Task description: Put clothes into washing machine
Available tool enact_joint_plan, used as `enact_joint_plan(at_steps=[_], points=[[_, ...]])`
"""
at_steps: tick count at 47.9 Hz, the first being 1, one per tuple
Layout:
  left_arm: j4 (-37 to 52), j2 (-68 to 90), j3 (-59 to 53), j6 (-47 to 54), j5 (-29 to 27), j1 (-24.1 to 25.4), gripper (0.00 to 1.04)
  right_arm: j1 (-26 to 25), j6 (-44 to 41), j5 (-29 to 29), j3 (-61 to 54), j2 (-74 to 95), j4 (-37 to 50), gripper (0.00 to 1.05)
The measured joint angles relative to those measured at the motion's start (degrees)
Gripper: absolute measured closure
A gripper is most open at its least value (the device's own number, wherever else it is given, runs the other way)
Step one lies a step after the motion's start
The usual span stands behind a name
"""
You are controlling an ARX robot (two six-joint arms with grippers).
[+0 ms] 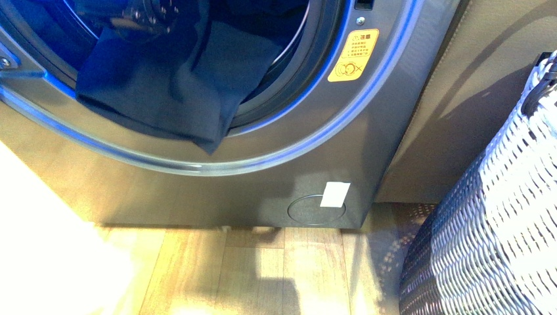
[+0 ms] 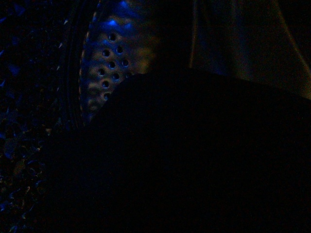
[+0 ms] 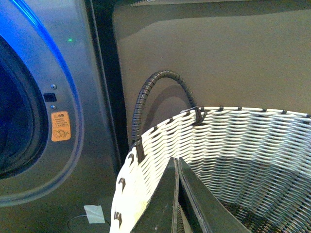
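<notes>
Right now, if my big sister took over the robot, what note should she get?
Left end effector: its view is nearly dark, so its state cannot be told.
Right end effector: shut, holding nothing, over the white basket.
Clothes: partly inside the washing machine, with a dark flap hanging out over the lower door ring.
Done: garment mostly in.
Left: push the hanging part fully into the drum.

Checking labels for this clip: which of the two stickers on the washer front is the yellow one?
The yellow sticker sits beside the porthole on the washing machine; the white sticker is plain and overlaps the round cover low down.
</notes>
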Motion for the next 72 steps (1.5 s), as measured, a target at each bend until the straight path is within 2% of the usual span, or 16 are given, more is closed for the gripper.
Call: enact_joint_plan(at_steps=[27, 33, 42, 53, 58, 68, 69, 72], points=[[-10.88, 5.49, 9.42, 5.53, 1.16, -0.28, 0.93, 0.00, 0.00, 0.00, 0.00, 0.00, 0.00, 1.02], [-12.04, 5.46, 9.35, 5.46, 1.51, -0.28, 0.93, 0.00, 0.00, 0.00, 0.00, 0.00, 0.00, 1.02], [-14.47, 5.40, 2.45, 3.87, 4.68, 0.07, 0.92, 0.00, 0.02, 0.00, 0.00, 0.00, 0.00, 1.02], [-12.70, 5.09, -3.78, 2.80, 6.27, 0.66, 0.59, 0.00, 0.00, 0.00, 0.00, 0.00, 0.00, 1.02], [-9.81, 3.23, -7.72, 2.51, 6.95, 0.77, 0.39, 0.00, 0.02, 0.00, 0.00, 0.00, 0.00, 1.02], [-4.28, -3.37, -15.87, 2.16, 8.15, 0.70, 0.07, 0.00, 0.00, 0.00, 0.00, 0.00, 0.00, 1.02], [-3.48, -4.22, -17.11, 2.23, 8.41, 0.63, 0.05, 0.00, 0.00, 0.00, 0.00, 0.00, 0.00, 1.02], [-0.72, -6.62, -21.07, 2.01, 9.01, 0.44, 0.07, 0.00, 0.00, 0.00, 0.00, 0.00, 0.00, 1.02]])
